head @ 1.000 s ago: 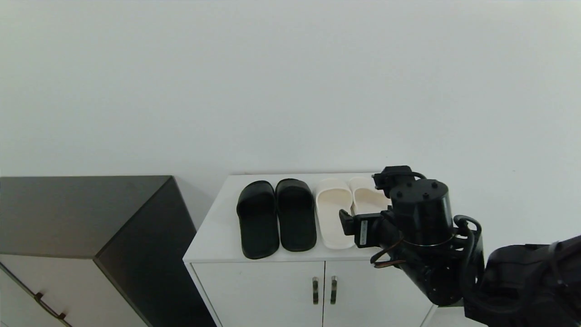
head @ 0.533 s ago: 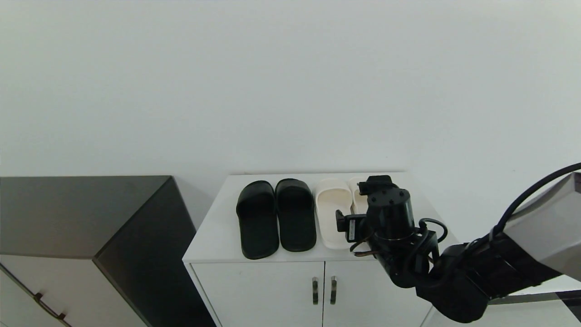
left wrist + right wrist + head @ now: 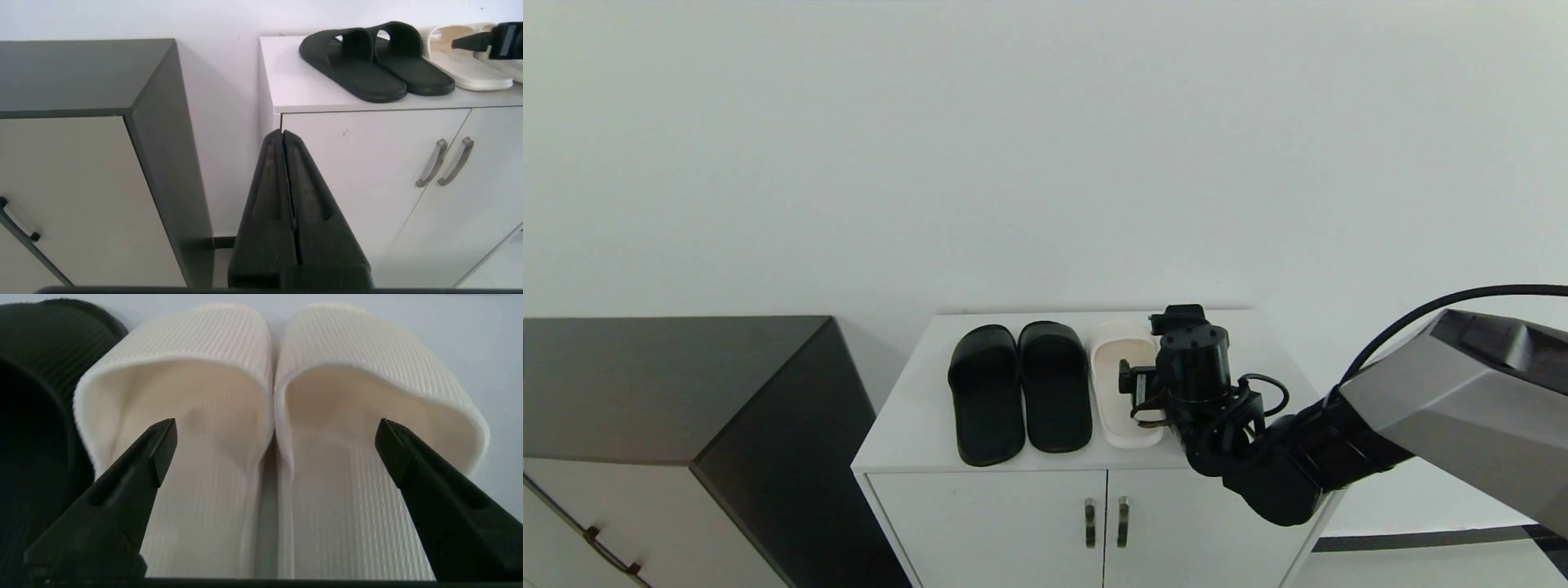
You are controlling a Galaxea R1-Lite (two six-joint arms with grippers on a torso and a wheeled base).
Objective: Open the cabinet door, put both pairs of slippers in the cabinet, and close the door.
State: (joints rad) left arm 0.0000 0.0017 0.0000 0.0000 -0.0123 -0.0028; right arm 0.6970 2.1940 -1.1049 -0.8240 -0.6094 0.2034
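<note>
Head view: a white cabinet (image 3: 907, 437) stands against the wall, with a dark cabinet (image 3: 670, 384) just beside it on the left. Both doors (image 3: 988, 523) of the white cabinet are closed, and their two handles (image 3: 1104, 521) sit side by side at the middle seam. The black slippers (image 3: 1019, 392) lie on the cabinet top, left of centre, touching each other with their heels at the front edge. The white slippers (image 3: 1117, 400) lie just right of them. One of these is in plain sight; the other is hidden behind the right arm (image 3: 1201, 392), which hangs over the right half of the top.

Left wrist view: the left end effector (image 3: 283, 139) has its fingers pressed together, gripping nothing. It sits in front of the gap between the two cabinets and a little above the level of the white cabinet's top. Both pairs lie on the top, the black pair nearer the left edge.

Right wrist view: the right end effector (image 3: 275, 429) is spread wide and holds nothing. It points at the open heel ends of the white pair, one fingertip lined up with the middle of each slipper. Whether the tips touch the slippers cannot be told. The two white slippers touch along their inner sides, and a black slipper lies just beside them.
</note>
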